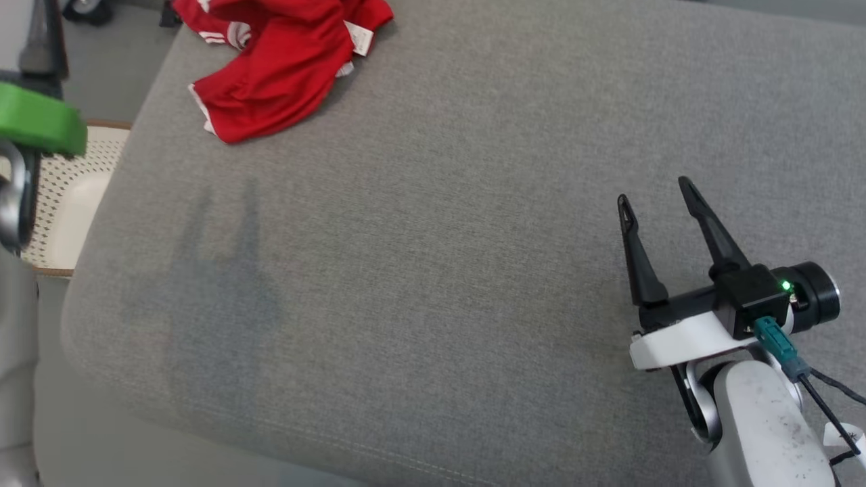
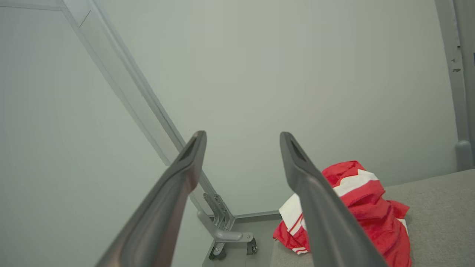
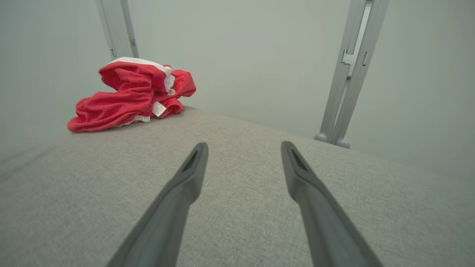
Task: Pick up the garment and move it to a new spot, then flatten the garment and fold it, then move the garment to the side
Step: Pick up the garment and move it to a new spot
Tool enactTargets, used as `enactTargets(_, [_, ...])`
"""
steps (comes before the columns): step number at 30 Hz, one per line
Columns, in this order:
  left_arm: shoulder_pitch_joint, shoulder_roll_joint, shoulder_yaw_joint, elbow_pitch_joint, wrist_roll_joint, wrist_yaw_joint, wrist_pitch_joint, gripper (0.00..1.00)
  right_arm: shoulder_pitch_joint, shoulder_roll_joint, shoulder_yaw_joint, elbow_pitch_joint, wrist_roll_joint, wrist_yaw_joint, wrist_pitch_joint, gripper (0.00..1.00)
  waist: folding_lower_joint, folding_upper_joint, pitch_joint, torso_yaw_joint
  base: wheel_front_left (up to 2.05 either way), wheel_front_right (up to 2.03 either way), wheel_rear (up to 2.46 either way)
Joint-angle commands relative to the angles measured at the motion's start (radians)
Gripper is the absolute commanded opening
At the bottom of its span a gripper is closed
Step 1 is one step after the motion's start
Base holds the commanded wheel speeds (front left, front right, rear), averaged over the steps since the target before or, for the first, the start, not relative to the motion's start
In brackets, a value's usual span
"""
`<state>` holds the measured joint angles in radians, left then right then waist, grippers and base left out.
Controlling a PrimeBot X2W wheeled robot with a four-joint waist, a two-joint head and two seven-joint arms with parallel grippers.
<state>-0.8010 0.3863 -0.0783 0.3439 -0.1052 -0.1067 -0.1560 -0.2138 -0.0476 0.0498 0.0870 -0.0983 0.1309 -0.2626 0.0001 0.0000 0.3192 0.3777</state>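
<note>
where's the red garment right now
In the head view the red garment lies crumpled at the far left corner of the grey upholstered surface, well apart from the open right gripper at the lower right.

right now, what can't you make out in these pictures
Red garment: head view, its far part is cut off by the top edge.
Same garment, left wrist view: part of it is hidden behind a finger of the left pincer.
White label on the garment: right wrist view, too small to read.
Green object: head view, cut off by the left edge and blurred; cannot tell what it is.
</note>
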Motion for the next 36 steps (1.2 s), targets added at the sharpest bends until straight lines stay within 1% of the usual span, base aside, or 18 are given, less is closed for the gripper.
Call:
enactTargets(1, [-0.045,0.002,-0.008,0.037,-0.015,-0.007,0.012,1.0,-0.023,-0.005,-0.005,-0.012,-0.014,0.0,-0.003,1.0,-0.0001,0.0,0.164,-0.111,0.0,0.0,0.0])
enactTargets(5, [-0.156,0.033,-0.076,0.174,-0.03,-0.02,0.07,1.0,-0.043,-0.004,-0.005,-0.037,-0.035,0.0,-0.003,1.0,-0.0001,0.0,0.24,-0.139,0.0,0.0,0.0])
enactTargets(8, [-0.217,0.034,-0.147,0.262,-0.079,-0.023,0.113,1.0,-0.052,-0.004,-0.004,-0.058,-0.047,0.0,-0.004,1.0,-0.0001,0.0,0.288,-0.153,0.0,0.0,0.0])
enactTargets(9, [-0.23,0.039,-0.173,0.282,-0.096,-0.023,0.123,1.0,-0.053,-0.004,-0.005,-0.063,-0.05,0.0,-0.004,1.0,-0.0001,0.0,0.299,-0.156,0.0,0.0,0.0])
enactTargets(11, [-0.267,0.068,-0.216,0.328,-0.12,-0.023,0.142,1.0,-0.058,-0.004,-0.001,-0.077,-0.057,0.0,-0.004,1.0,-0.0001,0.0,0.325,-0.165,0.0,0.0,0.0])
enactTargets(14, [-0.306,0.084,-0.268,0.384,-0.147,-0.022,0.164,1.0,-0.06,-0.004,0.001,-0.089,-0.062,0.0,-0.003,1.0,-0.0001,0.0,0.354,-0.176,0.0,0.0,0.0])
enactTargets(17, [-0.354,0.109,-0.279,0.443,-0.145,-0.021,0.156,1.0,-0.06,-0.007,0.001,-0.096,-0.066,-0.001,-0.001,1.0,-0.0001,0.0,0.374,-0.186,0.0,0.0,0.0])
enactTargets(20, [-0.378,0.108,-0.28,0.5,-0.145,-0.018,0.149,1.0,-0.059,-0.009,-0.001,-0.097,-0.064,-0.001,0.0,1.0,-0.0001,0.0,0.38,-0.194,0.0,0.0,0.0])
enactTargets(22, [-0.401,0.115,-0.272,0.532,-0.141,0.004,0.132,1.0,-0.06,-0.01,-0.004,-0.102,-0.058,-0.001,0.001,1.0,-0.0001,0.0,0.381,-0.199,0.0,0.0,0.0])
enactTargets(23, [-0.408,0.113,-0.273,0.55,-0.14,0.009,0.126,0.42,-0.062,-0.01,-0.004,-0.105,-0.055,-0.001,0.002,1.0,-0.0001,0.0,0.379,-0.201,0.0,0.0,0.0])
enactTargets(25, [-0.417,0.109,-0.281,0.573,-0.133,0.013,0.108,0.0,-0.065,-0.01,-0.002,-0.105,-0.049,-0.001,0.003,1.0,-0.0001,0.0,0.371,-0.203,0.0,0.0,0.0])
enactTargets(30, [-0.441,0.118,-0.303,0.614,-0.105,0.027,0.057,0.0,-0.069,-0.008,0.013,-0.093,-0.027,-0.001,0.002,1.0,-0.0001,0.0,0.325,-0.211,0.0,0.0,0.0])
enactTargets(33, [-0.466,0.135,-0.318,0.625,-0.089,0.031,0.03,0.0,-0.071,-0.006,0.023,-0.086,-0.01,-0.001,0.0,1.0,-0.0001,0.0,0.277,-0.22,0.0,0.0,0.0])
enactTargets(36, [-0.484,0.139,-0.338,0.625,-0.073,0.023,0.018,0.0,-0.072,-0.005,0.023,-0.076,0.009,-0.001,-0.001,1.0,-0.0001,0.0,0.225,-0.23,0.0,0.0,0.0])
